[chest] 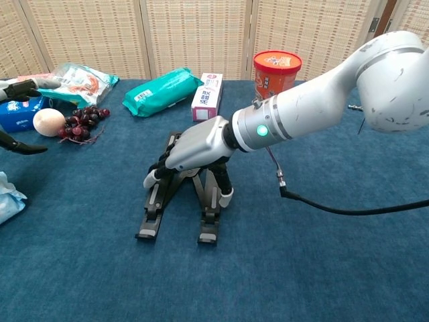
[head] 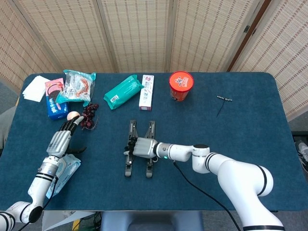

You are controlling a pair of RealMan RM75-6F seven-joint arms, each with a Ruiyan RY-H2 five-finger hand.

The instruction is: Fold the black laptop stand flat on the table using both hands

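The black laptop stand (head: 150,129) lies mid-table with two long rails (chest: 149,217) pointing at me, its middle still raised a little. My right hand (head: 143,147) sits on top of that raised middle (chest: 196,146). Its fingers curl over the left rail and the thumb reaches down onto the right rail, so it grips and presses the stand. My left hand (head: 61,139) hovers far to the left, away from the stand, fingers stretched out and holding nothing. In the chest view only the left hand's fingertips (chest: 20,87) show at the left edge.
Along the back stand a red cup (head: 181,85), a white toothpaste box (head: 147,91) and a teal pack (head: 123,91). Grapes (head: 89,115), a pale ball (chest: 48,121), snack bags (head: 76,85) and a blue-white pack (head: 67,169) crowd the left. A thin black cable (head: 221,105) lies right.
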